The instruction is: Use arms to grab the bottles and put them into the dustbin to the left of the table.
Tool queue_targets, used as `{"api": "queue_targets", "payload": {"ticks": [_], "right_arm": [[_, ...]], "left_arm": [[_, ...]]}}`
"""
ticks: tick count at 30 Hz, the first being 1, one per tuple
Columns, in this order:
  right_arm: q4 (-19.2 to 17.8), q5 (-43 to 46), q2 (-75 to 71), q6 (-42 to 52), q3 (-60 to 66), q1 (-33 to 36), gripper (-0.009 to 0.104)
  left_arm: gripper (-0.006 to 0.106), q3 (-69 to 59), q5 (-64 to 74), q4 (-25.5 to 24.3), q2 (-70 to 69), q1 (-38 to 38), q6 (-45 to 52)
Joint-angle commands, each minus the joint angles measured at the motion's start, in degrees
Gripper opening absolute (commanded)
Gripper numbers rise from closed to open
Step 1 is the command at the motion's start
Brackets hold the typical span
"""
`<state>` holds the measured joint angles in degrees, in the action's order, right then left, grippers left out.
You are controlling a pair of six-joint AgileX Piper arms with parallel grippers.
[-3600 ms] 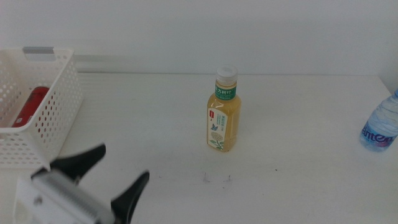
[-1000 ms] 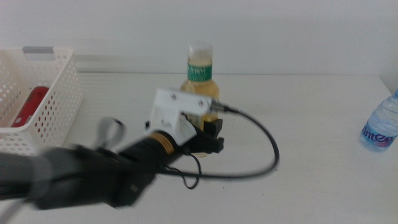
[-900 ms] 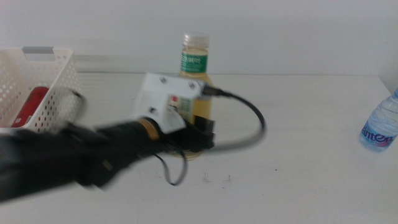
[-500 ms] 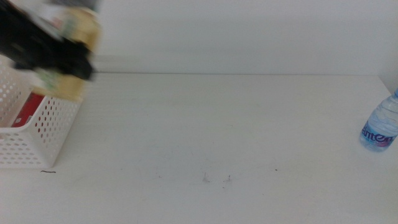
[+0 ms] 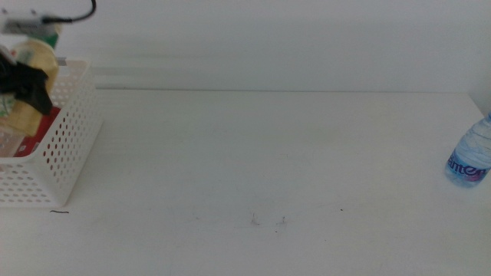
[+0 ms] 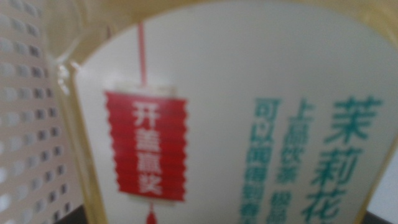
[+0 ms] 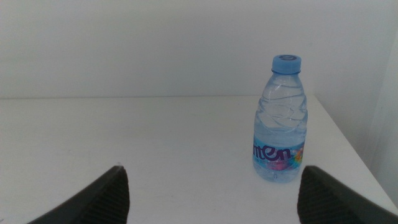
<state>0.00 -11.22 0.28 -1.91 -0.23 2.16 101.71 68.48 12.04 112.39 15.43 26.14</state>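
Tea bottle [image 5: 31, 84] is now hanging over the dustbin [image 5: 73, 146], jaws pinching it (right jaws are waiting, spread wide).

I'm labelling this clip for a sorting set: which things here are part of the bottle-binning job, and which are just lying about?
Part of the job:
- yellow tea bottle, held by the left gripper over the dustbin
- red can, in the dustbin
- water bottle, upright ahead of the open right gripper
- table

Lying about:
- nothing visible
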Motion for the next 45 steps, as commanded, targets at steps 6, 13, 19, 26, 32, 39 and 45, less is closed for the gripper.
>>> {"api": "queue_targets", "payload": {"ticks": [6,13,19,26,32,39,45], "right_arm": [[-0.76,0.61,-0.28,0.21,0.23,-0.45,0.086],[-0.76,0.61,-0.28,0.21,0.23,-0.45,0.086],[-0.76,0.61,-0.28,0.21,0.23,-0.45,0.086],[-0.76,0.61,-0.28,0.21,0.23,-0.45,0.086],[-0.76,0.61,-0.28,0.21,0.23,-0.45,0.086],[-0.76,0.61,-0.28,0.21,0.23,-0.45,0.086],[-0.76,0.61,-0.28,0.21,0.23,-0.45,0.086]], "left_arm": [[0.003,1.41,-2.22,-0.61,4.54,0.1,0.83],[0.01,1.41,0.93,-2.57,6.14,0.1,0.83],[0.019,1.41,1.48,-2.99,6.18,0.1,0.83],[0.094,1.41,1.48,-0.33,0.91,0.0,-0.52],[0.094,-2.5,1.48,8.22,-13.39,-2.04,1.04],[0.094,-18.55,-9.99,24.32,-36.0,-12.13,11.67],[0.094,-25.0,-6.49,26.18,-48.31,-18.72,11.34]]}}
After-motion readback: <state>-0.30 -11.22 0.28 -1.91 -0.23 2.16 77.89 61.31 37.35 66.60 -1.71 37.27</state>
